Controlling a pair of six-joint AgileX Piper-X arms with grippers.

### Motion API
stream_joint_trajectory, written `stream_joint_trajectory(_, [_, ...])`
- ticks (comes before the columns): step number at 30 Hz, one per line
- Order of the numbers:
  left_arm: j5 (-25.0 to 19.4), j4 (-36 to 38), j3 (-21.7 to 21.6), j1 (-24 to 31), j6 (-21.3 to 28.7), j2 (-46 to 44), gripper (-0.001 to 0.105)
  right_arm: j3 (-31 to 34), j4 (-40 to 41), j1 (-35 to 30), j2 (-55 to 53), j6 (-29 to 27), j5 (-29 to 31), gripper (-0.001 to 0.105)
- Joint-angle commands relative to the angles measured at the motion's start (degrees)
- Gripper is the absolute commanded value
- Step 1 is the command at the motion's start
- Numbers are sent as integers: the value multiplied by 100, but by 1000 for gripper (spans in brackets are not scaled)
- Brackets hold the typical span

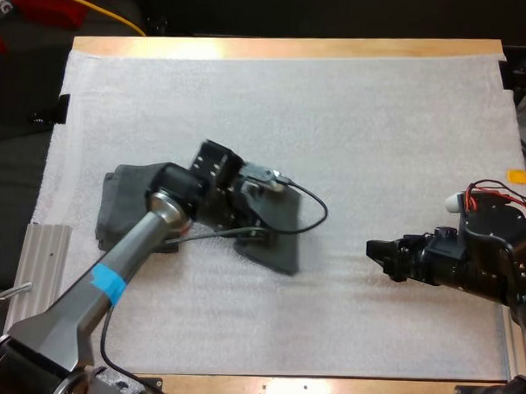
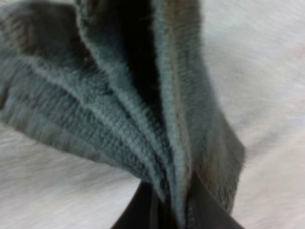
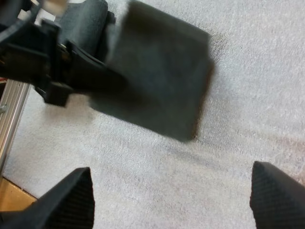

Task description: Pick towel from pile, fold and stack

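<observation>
High view, left to right across the white mat point(image 1: 353, 105).

Item one: dark bundle point(image 1: 120, 205), lying under the left arm toward the mat's left edge. I cannot tell whether it is one cloth with the next item.

Item two: dark grey-green towel point(image 1: 279, 245), hanging left of the mat's centre. Its long axis is running from upper left toward the near-right, with a free flap reaching out that way.

Item three: left gripper point(image 1: 252, 224), holding the towel above the mat. The left wrist view is showing both fingers point(image 2: 209, 217) pinching the gathered folds.

Item four: right gripper point(image 1: 378, 255), fingers standing apart and holding nothing, well apart from the towel and pointing at it. The towel is hanging to its left, and the free flap is its nearest part.

Judgement: the left arm is the nearer one, and the free flap is facing the right gripper.
</observation>
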Motion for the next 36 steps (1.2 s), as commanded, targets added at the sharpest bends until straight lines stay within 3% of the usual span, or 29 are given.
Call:
stream_joint_trajectory(1, [-252,219,-96,59,121,-86,0,-11,5,12,-29,-32,-42,67])
stream_joint_trajectory(5, [-1021,731,-468,366,555,-186,0,-11,5,12,-29,-32,-42,67])
stream_joint_trajectory(11, [-1596,1070,-898,786,882,-232,0,-11,5,12,-29,-32,-42,67])
stream_joint_trajectory(20, [-2391,1364,-1021,1172,1063,-265,0,-11,5,12,-29,-32,-42,67])
stream_joint_trajectory(27, [-2505,1368,-1021,1454,1063,-384,0,-11,5,12,-29,-32,-42,67])
stream_joint_trajectory(36, [-2521,1293,-972,2204,1165,-366,0,-11,5,12,-29,-32,-42,67])
